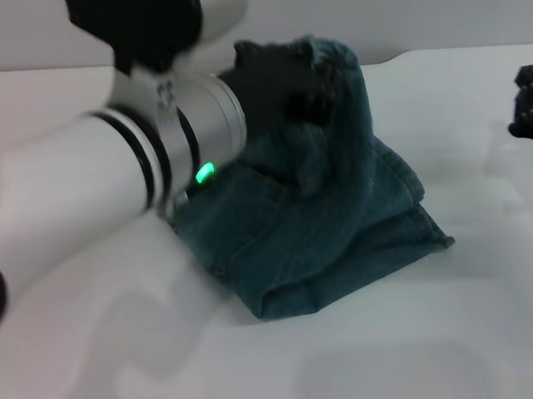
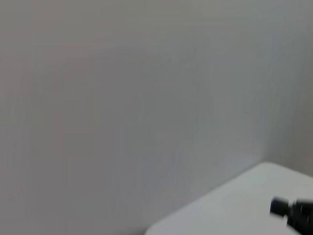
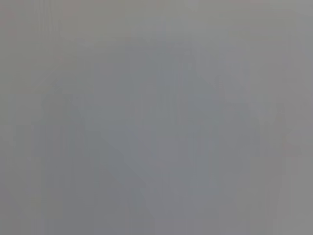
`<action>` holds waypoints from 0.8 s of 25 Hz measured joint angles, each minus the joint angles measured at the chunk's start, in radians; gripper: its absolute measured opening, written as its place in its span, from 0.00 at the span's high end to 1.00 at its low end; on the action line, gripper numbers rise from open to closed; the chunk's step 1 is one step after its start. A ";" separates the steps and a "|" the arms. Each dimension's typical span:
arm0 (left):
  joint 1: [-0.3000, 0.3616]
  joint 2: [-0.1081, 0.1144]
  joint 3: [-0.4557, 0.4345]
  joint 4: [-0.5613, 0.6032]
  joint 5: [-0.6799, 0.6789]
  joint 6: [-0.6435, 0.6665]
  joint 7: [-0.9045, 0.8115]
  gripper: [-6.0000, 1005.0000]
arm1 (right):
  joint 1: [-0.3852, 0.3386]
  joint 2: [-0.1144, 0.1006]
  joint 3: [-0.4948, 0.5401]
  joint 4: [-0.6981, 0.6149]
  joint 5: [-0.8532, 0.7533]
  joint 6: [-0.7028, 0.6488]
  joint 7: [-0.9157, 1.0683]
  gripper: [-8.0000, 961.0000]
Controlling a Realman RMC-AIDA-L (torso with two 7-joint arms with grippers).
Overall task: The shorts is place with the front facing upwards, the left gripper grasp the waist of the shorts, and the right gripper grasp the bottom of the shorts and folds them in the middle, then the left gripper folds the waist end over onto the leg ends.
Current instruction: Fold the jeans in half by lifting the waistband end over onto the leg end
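The blue-teal denim shorts (image 1: 340,222) lie folded lengthwise in the middle of the white table (image 1: 394,354). One end is lifted well above the rest, and fabric drapes down from it. My left gripper (image 1: 282,85), black on the silver arm with the green light, is shut on that raised end at the top of the pile. Whether the ruched waist is the part held is hidden by the claw. My right gripper (image 1: 532,106) stays at the table's far right edge, apart from the shorts. The right wrist view shows only flat grey.
The left forearm (image 1: 111,173) crosses the left half of the head view above the table. The left wrist view shows a grey wall, a table corner (image 2: 234,205) and a black gripper part (image 2: 296,211) at its edge.
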 joint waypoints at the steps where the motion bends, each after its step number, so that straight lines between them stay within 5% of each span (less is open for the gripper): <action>1: 0.002 0.000 0.010 0.016 -0.003 0.016 0.003 0.82 | -0.020 -0.001 0.003 0.018 0.000 -0.004 -0.001 0.99; 8: 0.019 0.002 0.035 0.108 -0.018 0.142 0.007 0.82 | -0.071 -0.002 0.013 0.056 -0.008 -0.018 -0.007 0.99; 15: 0.010 0.002 0.041 0.121 -0.017 0.150 0.007 0.62 | -0.090 -0.002 0.011 0.072 -0.030 -0.020 -0.007 0.99; 17: 0.010 0.002 0.043 0.121 -0.017 0.152 0.007 0.40 | -0.093 -0.002 0.011 0.074 -0.031 -0.020 -0.008 0.99; 20: 0.015 0.002 0.047 0.123 -0.015 0.166 0.007 0.26 | -0.110 -0.002 0.013 0.083 -0.031 -0.050 -0.008 0.99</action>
